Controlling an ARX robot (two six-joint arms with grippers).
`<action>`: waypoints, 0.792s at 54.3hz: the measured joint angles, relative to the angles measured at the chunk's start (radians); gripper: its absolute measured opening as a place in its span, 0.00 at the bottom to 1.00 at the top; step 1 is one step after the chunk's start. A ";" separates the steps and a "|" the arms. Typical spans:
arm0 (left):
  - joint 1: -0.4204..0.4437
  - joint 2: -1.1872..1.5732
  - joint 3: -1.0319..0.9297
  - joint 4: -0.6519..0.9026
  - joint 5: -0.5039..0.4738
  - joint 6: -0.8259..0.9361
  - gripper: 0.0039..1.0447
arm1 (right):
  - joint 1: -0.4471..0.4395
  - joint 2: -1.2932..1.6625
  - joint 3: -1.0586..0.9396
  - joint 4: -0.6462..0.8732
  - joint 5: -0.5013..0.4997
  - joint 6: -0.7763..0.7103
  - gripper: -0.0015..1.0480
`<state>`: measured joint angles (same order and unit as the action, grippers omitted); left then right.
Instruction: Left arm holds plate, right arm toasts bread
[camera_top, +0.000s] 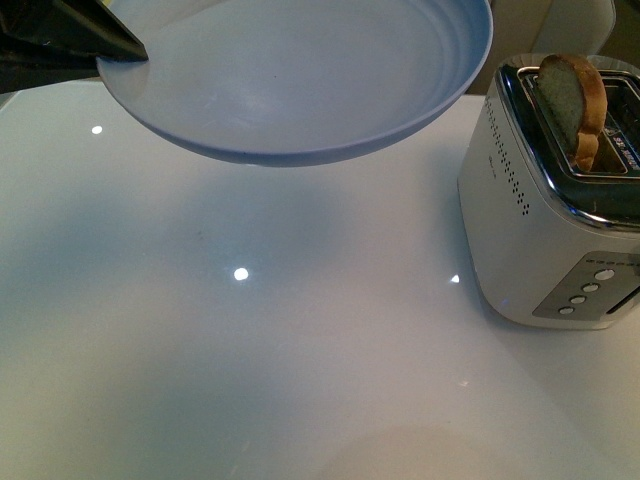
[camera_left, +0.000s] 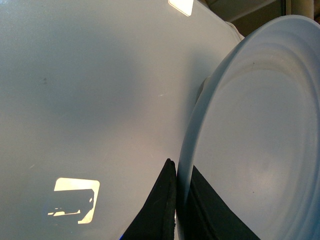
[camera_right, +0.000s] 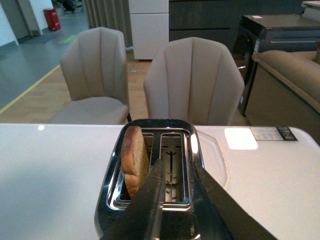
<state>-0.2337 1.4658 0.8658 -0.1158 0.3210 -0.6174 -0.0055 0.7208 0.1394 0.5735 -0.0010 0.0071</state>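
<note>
The pale blue plate (camera_top: 300, 80) hangs tilted above the white table at the back left. My left gripper (camera_top: 125, 45) is shut on its rim, and only a black wedge tip shows. In the left wrist view the plate (camera_left: 260, 150) has its rim pinched between the two black fingers of the left gripper (camera_left: 179, 172). The bread (camera_top: 570, 100) stands upright in a slot of the white and chrome toaster (camera_top: 530, 230), about half sticking out. My right gripper (camera_right: 176, 162) is open well up and back from the toaster (camera_right: 112, 192), pointing level towards it, and holds nothing.
The glossy white table (camera_top: 250, 350) spreads below the plate. The toaster's buttons (camera_top: 585, 290) face front right. Two beige chairs (camera_right: 192, 80) stand beyond the table's far edge, with a sofa (camera_right: 290, 80) to one side. A small printed card (camera_right: 272, 133) lies on the table.
</note>
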 joint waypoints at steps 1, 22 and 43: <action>0.000 0.000 -0.001 0.000 0.000 0.000 0.02 | 0.000 -0.010 -0.006 -0.004 0.001 0.000 0.12; 0.000 -0.008 -0.008 0.003 -0.002 0.000 0.02 | 0.002 -0.227 -0.092 -0.135 0.001 -0.003 0.02; -0.002 -0.009 -0.009 0.003 -0.004 0.000 0.02 | 0.002 -0.369 -0.122 -0.221 0.002 -0.003 0.02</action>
<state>-0.2356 1.4567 0.8570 -0.1123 0.3172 -0.6174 -0.0036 0.3515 0.0174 0.3527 0.0006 0.0036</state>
